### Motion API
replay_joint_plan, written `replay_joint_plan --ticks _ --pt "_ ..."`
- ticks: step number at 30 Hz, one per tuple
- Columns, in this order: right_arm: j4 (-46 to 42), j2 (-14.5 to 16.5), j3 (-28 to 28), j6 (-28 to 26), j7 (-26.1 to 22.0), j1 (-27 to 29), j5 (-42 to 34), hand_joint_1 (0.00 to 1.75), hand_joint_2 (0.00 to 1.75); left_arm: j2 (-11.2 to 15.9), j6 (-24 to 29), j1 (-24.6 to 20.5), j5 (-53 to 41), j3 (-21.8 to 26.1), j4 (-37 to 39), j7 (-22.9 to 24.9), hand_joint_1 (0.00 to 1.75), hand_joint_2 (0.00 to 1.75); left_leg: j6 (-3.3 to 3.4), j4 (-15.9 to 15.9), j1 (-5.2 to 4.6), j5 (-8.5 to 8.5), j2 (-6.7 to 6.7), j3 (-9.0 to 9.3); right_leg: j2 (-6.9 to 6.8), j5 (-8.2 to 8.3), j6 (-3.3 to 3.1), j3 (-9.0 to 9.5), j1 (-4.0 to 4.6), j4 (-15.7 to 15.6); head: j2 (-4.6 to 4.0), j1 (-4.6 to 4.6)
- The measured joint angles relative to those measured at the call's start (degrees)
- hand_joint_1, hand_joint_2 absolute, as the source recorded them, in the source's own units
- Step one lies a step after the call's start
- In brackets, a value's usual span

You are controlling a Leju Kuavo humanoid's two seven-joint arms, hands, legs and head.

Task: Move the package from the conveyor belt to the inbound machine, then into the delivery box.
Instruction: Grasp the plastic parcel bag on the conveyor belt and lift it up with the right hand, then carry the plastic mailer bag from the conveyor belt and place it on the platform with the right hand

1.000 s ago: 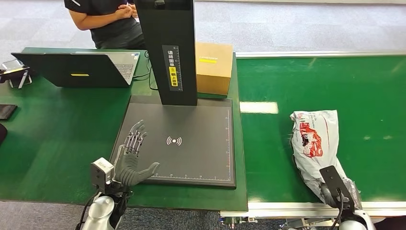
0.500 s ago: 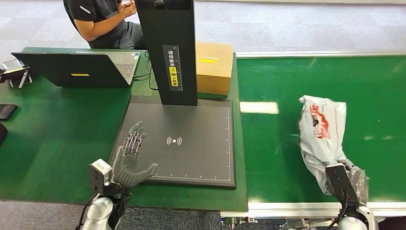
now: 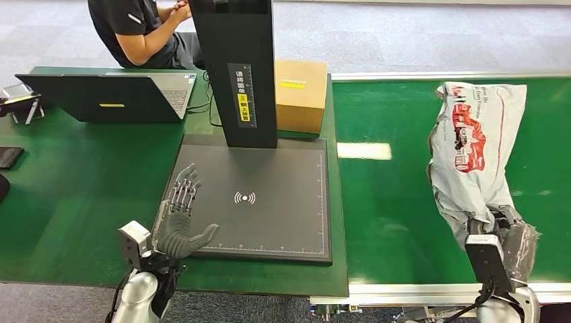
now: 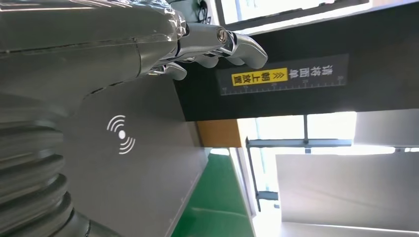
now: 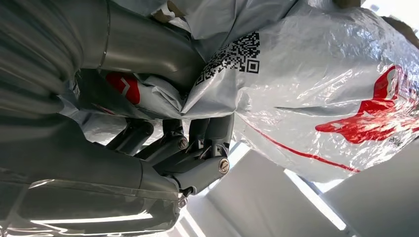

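Note:
A grey plastic package (image 3: 478, 145) with red print hangs lifted above the green conveyor belt (image 3: 390, 202). My right hand (image 3: 495, 222) grips its near end. In the right wrist view the fingers (image 5: 197, 143) and thumb pinch the crumpled bag (image 5: 316, 89) beside a QR code. My left hand (image 3: 180, 219) hovers open, fingers spread, over the near left corner of the dark inbound machine plate (image 3: 269, 202). The left wrist view shows the left hand's fingertips (image 4: 237, 47) in front of the machine's black column (image 4: 296, 84).
The machine's black column (image 3: 236, 67) rises behind the plate, with a brown cardboard box (image 3: 300, 94) beside it. An open laptop (image 3: 108, 94) sits on the green table at left. A person (image 3: 141, 30) sits behind the table.
My right hand has raised the package off the belt; its far end swung up and away. The left hand drifted slightly left.

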Motion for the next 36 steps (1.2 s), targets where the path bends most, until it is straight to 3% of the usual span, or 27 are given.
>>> replay_joint_plan --ticks 5,11,23,31,36 --pt "-1.58 -0.21 4.8 7.74 -0.16 0.03 2.45 1.75 1.75 0.01 0.52 -0.54 0.71 0.15 0.0 -0.76 0.0 1.75 0.0 0.0 0.0 0.01 0.0 0.01 0.0 0.0 0.0 0.01 0.0 0.0 0.0 -0.01" --pt "-3.1 -0.89 12.92 12.03 -0.66 -0.08 4.8 1.75 1.75 -0.01 0.63 -0.63 0.04 -0.02 0.0 -1.32 0.0 1.75 0.0 0.0 0.0 0.02 0.0 0.0 0.0 0.0 0.0 0.01 0.0 0.01 0.0 -0.01" --pt "-1.12 -7.91 32.64 18.97 -0.87 -5.41 10.09 1.75 1.75 -0.01 1.01 -1.67 0.08 -1.4 0.14 -1.98 0.0 1.75 0.03 0.01 0.0 0.04 0.01 -0.01 -0.01 0.02 0.02 0.01 0.0 0.01 0.0 0.0" --pt "10.64 -12.59 43.98 20.29 2.71 -15.48 15.9 1.75 1.75 0.09 1.97 -1.68 0.9 -2.42 0.61 -2.99 0.0 1.75 0.05 0.02 0.0 0.07 0.01 -0.02 -0.01 0.05 0.05 0.03 -0.01 0.02 0.0 0.01" --pt "20.56 -13.52 49.62 16.62 4.62 -23.49 19.37 1.75 1.75 0.33 2.74 -1.06 1.37 -2.91 0.62 -3.08 0.0 1.75 0.05 0.03 0.0 0.08 0.02 0.01 0.0 0.08 0.07 0.04 -0.01 0.02 0.0 0.0"
